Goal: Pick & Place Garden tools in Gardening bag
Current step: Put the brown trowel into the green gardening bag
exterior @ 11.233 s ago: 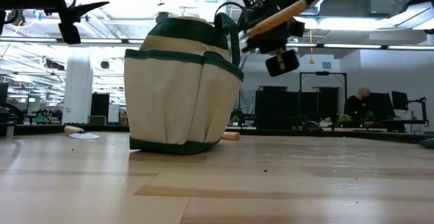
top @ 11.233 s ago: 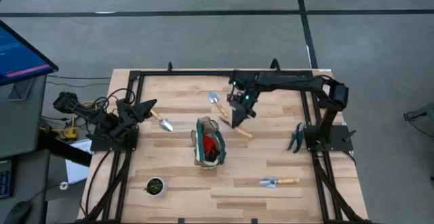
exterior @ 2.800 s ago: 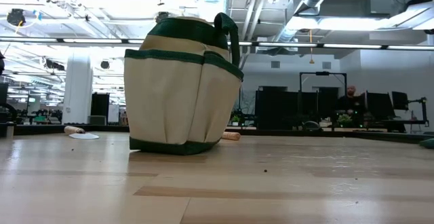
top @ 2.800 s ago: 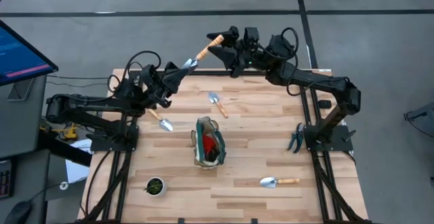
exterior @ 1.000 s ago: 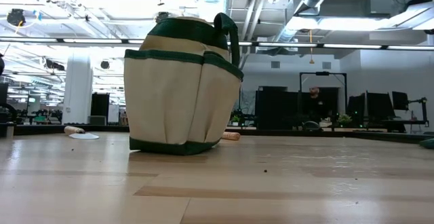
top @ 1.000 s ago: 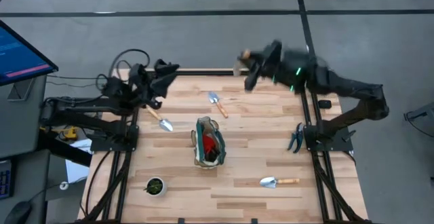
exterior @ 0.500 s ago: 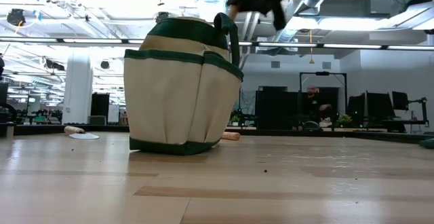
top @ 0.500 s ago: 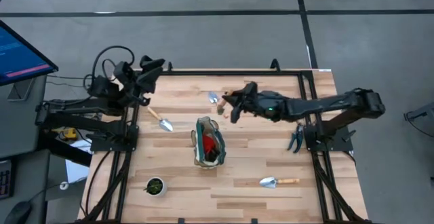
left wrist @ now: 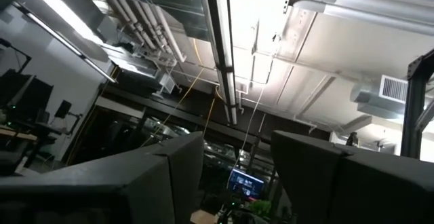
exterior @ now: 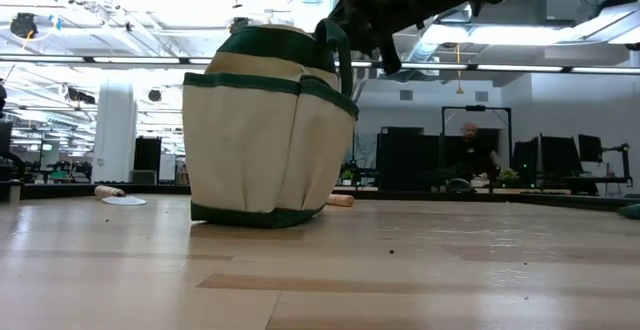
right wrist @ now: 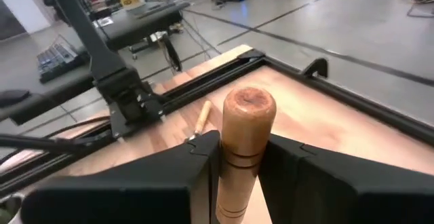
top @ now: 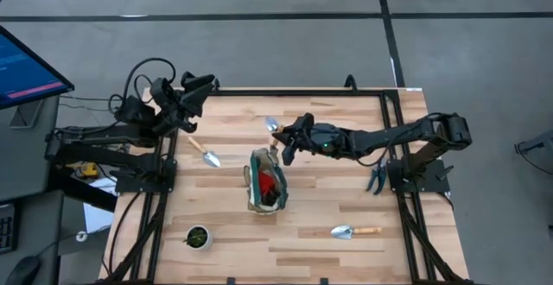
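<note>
Right wrist view shows the right gripper [right wrist: 241, 159] clamped on a wooden-handled garden tool [right wrist: 247, 125], poised above the gardening bag [top: 266, 181]. Released off-centre, it could catch the rim and tumble onto the table [top: 346, 207]; the left gripper [top: 192, 91], parted and empty, waits at the far-left corner

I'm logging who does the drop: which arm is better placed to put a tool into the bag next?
The right. Its gripper is shut on a wooden tool handle just beside the gardening bag, while the left gripper sits at the table's far-left corner, apparently empty.

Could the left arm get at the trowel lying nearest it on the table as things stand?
Probably yes. The left gripper is raised at the table's far-left corner with fingers open and empty, and the trowel lies on bare wood with nothing over it.
</note>
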`<control>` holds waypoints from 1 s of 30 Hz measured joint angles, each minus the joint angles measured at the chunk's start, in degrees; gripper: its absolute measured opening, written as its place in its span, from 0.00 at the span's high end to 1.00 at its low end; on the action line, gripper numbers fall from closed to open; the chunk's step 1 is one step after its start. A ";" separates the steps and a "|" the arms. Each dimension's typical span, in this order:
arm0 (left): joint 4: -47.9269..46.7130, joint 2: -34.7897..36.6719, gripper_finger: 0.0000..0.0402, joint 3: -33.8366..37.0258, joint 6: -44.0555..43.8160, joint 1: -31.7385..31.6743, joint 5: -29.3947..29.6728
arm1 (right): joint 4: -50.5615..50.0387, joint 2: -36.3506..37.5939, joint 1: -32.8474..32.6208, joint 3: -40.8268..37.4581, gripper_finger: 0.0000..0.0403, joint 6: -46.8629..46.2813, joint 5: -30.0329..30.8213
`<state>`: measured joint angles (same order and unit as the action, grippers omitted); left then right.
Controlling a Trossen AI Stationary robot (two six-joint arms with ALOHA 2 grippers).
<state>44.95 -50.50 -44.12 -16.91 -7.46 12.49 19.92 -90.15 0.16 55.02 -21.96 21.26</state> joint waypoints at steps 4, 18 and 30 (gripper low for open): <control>0.00 0.00 0.59 0.00 0.00 0.00 0.00 | 0.04 -0.41 -0.24 -0.04 0.85 -0.11 -0.69; 0.00 0.00 0.59 0.00 0.06 0.00 1.35 | 1.33 -6.73 -1.70 -0.02 0.85 0.36 -0.71; 0.01 0.00 0.59 0.00 0.19 0.00 5.24 | 0.42 -8.11 -1.66 0.06 0.85 2.53 -0.29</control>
<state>44.96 -50.50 -44.12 -16.71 -7.46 17.73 20.34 -98.26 -1.50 55.08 -19.42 20.97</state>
